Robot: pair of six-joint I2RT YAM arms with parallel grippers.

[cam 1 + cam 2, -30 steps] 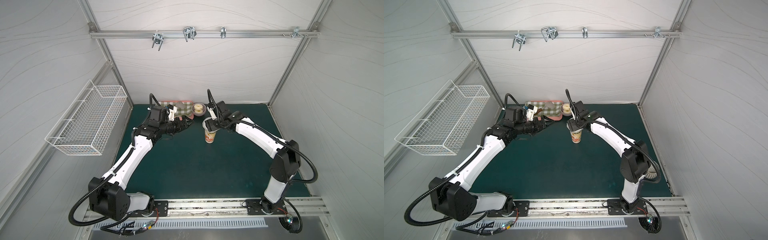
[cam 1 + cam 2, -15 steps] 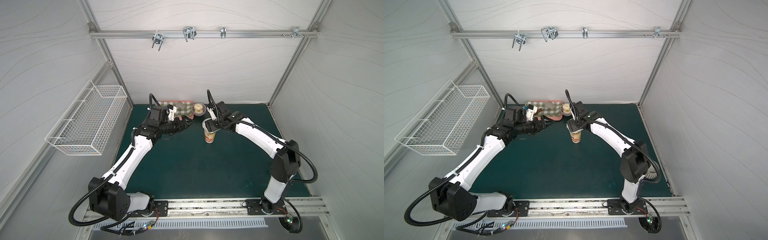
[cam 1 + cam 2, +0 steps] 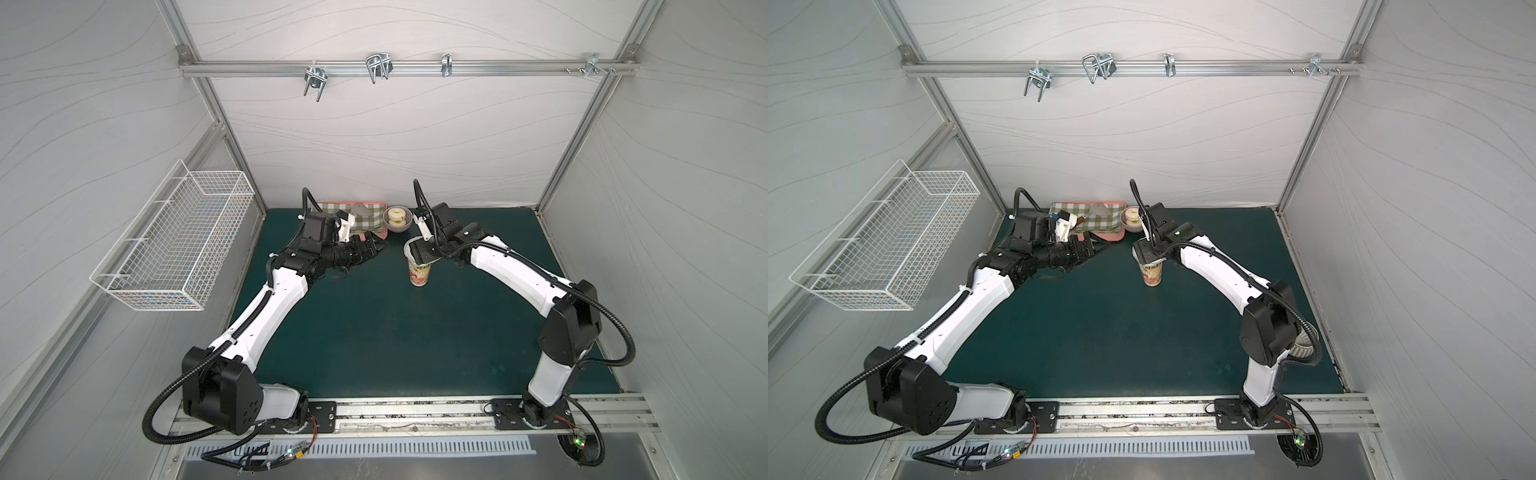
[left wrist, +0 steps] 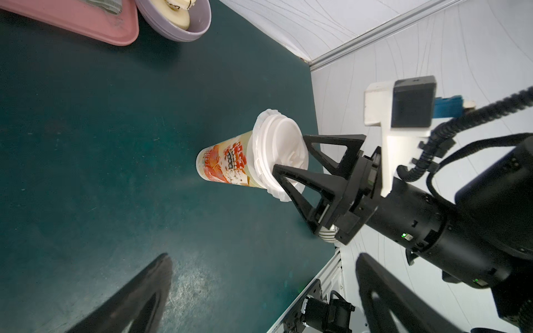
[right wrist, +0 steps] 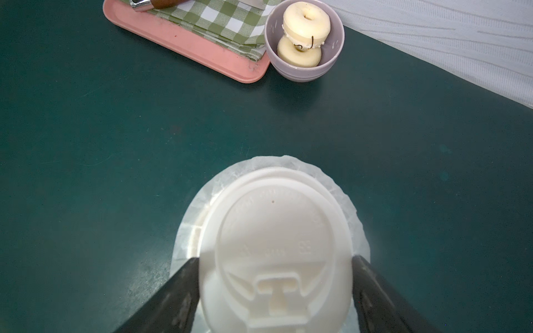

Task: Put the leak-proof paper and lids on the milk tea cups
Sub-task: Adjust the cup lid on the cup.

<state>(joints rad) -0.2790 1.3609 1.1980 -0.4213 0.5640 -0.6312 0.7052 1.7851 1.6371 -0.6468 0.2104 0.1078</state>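
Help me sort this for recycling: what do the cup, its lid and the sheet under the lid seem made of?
The cup looks like matte printed paperboard, with an orange-red picture. The lid is probably moulded plastic: smooth, white, with embossed lettering and a raised spout. The leak-proof paper is a thin, slightly translucent sheet with a crinkled edge; waxed paper or film, I cannot tell.

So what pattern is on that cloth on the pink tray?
The cloth has green-and-white checks; right wrist view shows it best.
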